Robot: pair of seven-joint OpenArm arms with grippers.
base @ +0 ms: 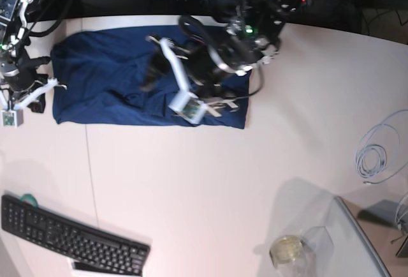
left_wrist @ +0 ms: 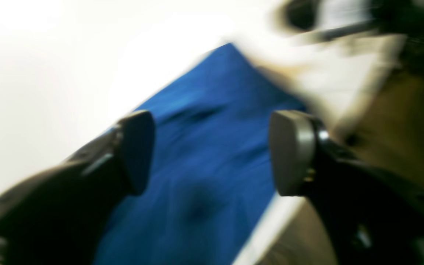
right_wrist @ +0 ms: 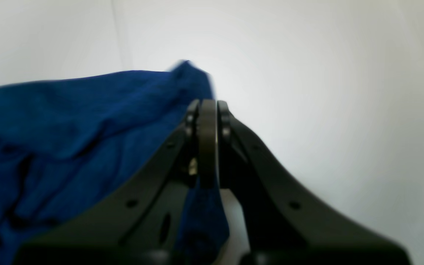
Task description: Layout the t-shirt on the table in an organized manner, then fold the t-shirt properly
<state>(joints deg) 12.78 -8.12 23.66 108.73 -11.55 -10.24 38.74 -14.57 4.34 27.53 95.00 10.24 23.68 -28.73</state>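
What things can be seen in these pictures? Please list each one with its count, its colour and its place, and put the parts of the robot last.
t-shirt: one, dark navy blue, spread along the far side of the table.
table: one, white, under everything.
keyboard: one, black, near left corner in the base view.
cable coil: one, pale grey, right edge of the table.
clear container: one, transparent with yellowish contents, near right.
grey tray: one, translucent grey, near right corner, only partly in view.
left gripper: one, black with grey pads, jaws apart above the shirt, nothing between them.
right gripper: one, black, shut and empty beside the shirt's edge at the base view's left.
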